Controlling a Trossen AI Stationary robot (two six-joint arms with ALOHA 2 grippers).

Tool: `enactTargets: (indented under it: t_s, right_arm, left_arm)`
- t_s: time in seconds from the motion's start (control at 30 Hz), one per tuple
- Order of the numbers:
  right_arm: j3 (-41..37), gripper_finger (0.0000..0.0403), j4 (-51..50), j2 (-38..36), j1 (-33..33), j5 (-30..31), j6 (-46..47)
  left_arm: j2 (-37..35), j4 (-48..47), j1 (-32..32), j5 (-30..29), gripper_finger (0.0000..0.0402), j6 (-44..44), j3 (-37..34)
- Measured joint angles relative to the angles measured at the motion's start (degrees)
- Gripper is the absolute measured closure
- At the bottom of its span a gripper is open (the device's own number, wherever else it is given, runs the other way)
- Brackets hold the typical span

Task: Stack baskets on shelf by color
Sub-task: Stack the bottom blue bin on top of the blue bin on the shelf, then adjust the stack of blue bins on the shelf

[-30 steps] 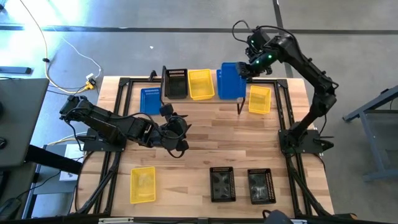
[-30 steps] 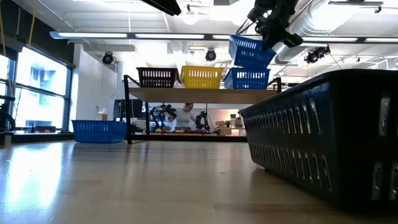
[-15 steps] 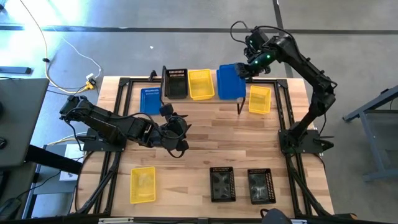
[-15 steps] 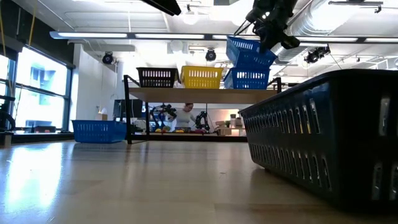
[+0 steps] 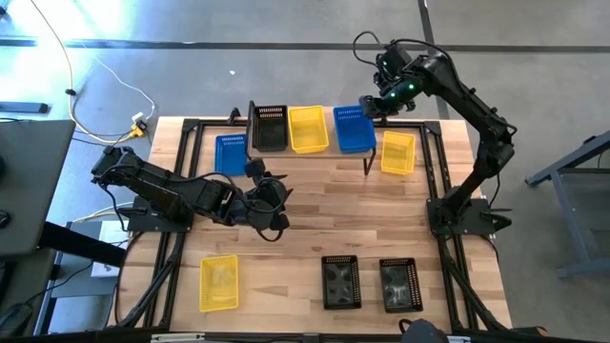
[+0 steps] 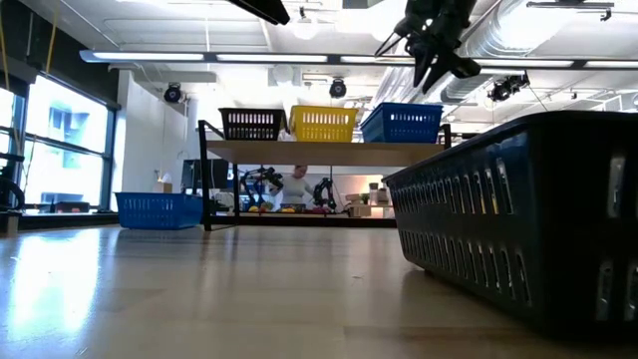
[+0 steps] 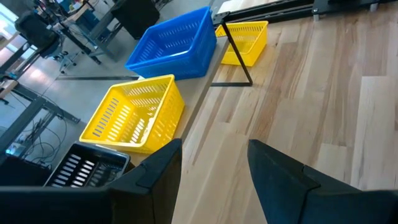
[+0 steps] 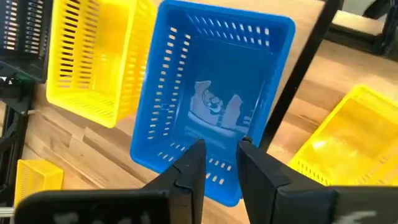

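On the shelf at the table's far side stand a black basket, a yellow basket and a blue basket, side by side on their bottoms. The blue one sits level at the shelf's right end. My right gripper hangs open just above its far end, touching nothing; the right wrist view looks down past the gripper into that basket. My left gripper waits open above the table's middle left, and nothing is between its fingers.
On the table lie a blue basket left of the shelf, a yellow one right of it, another yellow one near left, and two black ones near right. Bare wood lies in the table's middle.
My right gripper has opened and let go of the blue basket that it held tilted above the shelf's right end. That basket has dropped down into the blue one standing there and now sits level.
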Motion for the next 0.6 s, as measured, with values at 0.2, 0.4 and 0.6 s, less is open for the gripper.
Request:
enactTargets:
  t_s: [0.2,0.4,0.6]
  right_arm:
    - [0.0,0.0327,-2.6,0.0,0.5,0.4,-5.5]
    - [0.0,0.0335,-8.7,0.0,2.3,18.5,-9.8]
    - [0.0,0.0336,-9.1,0.4,2.5,20.3,-8.3]
  left_arm:
    - [0.0,0.0,0.0,0.0,0.0229,0.0,0.0]
    - [0.0,0.0,0.0,0.0,0.0229,0.0,0.0]
    - [0.0,0.0,0.0,0.0,0.0229,-0.7,0.0]
